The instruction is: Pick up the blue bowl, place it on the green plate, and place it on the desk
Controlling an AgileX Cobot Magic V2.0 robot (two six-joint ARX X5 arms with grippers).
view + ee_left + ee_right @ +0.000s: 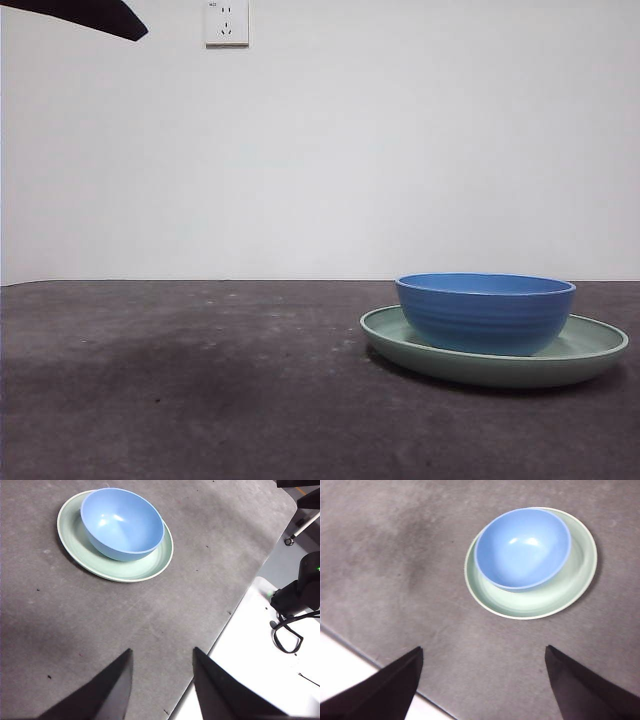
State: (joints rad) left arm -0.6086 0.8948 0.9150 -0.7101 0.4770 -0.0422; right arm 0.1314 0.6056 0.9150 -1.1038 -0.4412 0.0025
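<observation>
The blue bowl (pixel 485 312) sits upright on the green plate (pixel 590 350), toward the plate's left part, at the right of the desk (pixel 180 390). Both wrist views look down on the pair: bowl (pixel 122 522) on plate (pixel 125 570), and bowl (pixel 522 547) on plate (pixel 570 590). My left gripper (pixel 162 655) hangs open above the desk, well clear of the plate, with nothing between its jaws. My right gripper (pixel 482 652) is open wide and empty, raised above the desk and short of the plate. A black arm tip (pixel 95 15) shows at the top left corner.
A wall socket (pixel 226 22) is on the white wall behind the desk. In the left wrist view the desk's edge runs beside a white surface (pixel 260 660) with black cables and equipment (pixel 300 592). A white strip (pixel 350 665) borders the desk in the right wrist view.
</observation>
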